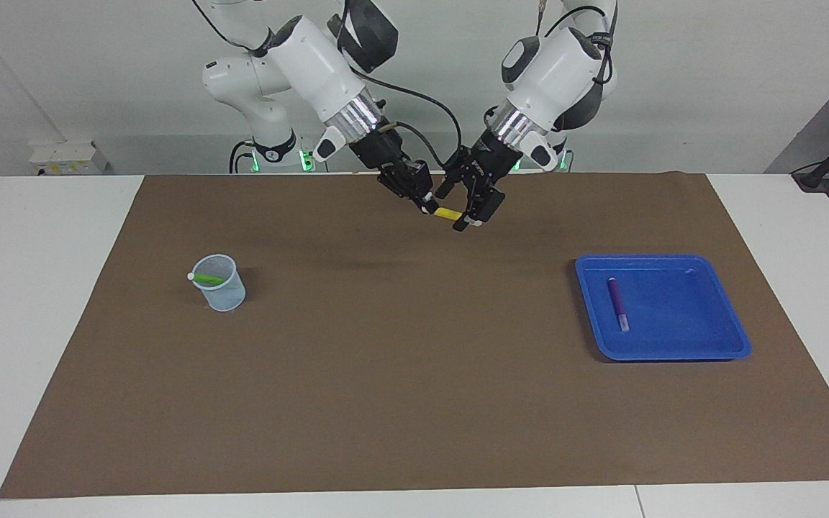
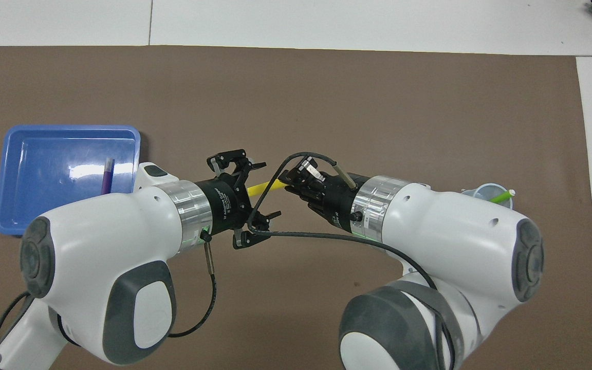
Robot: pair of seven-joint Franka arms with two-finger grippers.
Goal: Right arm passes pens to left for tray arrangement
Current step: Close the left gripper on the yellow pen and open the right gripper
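Observation:
My right gripper (image 1: 425, 206) is shut on one end of the yellow pen (image 1: 447, 213) and holds it level in the air over the mat's middle, near the robots. The pen also shows in the overhead view (image 2: 260, 188), as does the right gripper (image 2: 288, 184). My left gripper (image 1: 459, 211) is open, with its jaws on either side of the pen's free end; it shows in the overhead view (image 2: 266, 190) too. The purple pen (image 1: 617, 303) lies in the blue tray (image 1: 702, 338) toward the left arm's end. The green pen (image 1: 207, 278) stands tilted in a cup.
The small translucent pale-blue cup (image 1: 226, 295) stands on the brown mat (image 1: 400, 374) toward the right arm's end. The right gripper's black cable (image 2: 327, 237) loops over the left gripper in the overhead view. White table borders the mat.

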